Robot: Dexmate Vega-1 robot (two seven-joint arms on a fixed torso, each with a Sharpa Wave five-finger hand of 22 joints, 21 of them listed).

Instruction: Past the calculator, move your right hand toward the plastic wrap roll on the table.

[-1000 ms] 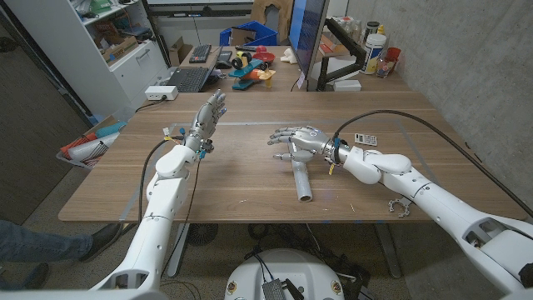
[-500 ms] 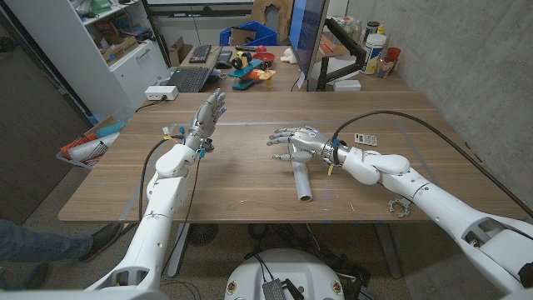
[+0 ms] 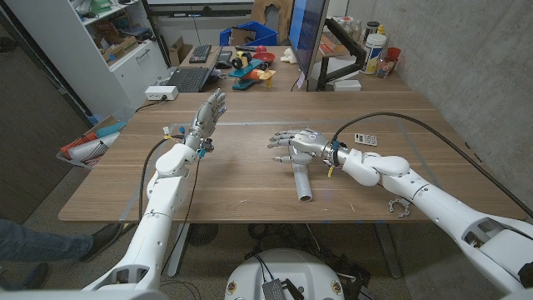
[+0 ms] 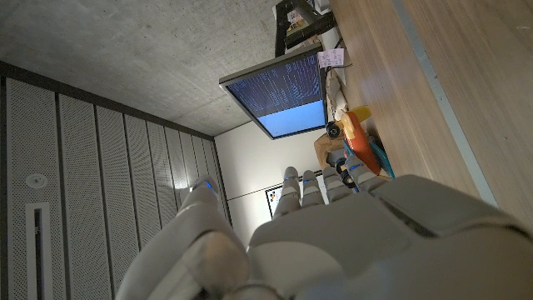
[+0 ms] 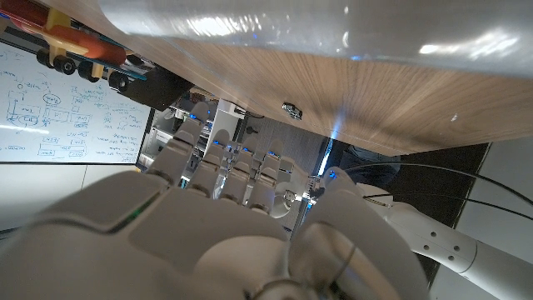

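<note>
The plastic wrap roll lies on the wooden table, its open end toward the front edge. My right hand hovers over the roll's far end with its fingers spread, holding nothing. In the right wrist view the glossy roll lies close beyond my right hand. The small calculator lies beside my right wrist, toward the wall. My left hand is raised over the table's left part, fingers apart and empty; the left wrist view shows the palm of my left hand.
A small metal clip lies near the front edge by my right forearm. At the table's back stand a monitor, a laptop, a white box, toys and bottles. A person's leg shows at the floor, left.
My right hand has sunk very slightly over the roll's far end. The left hand and the roll have not moved.
</note>
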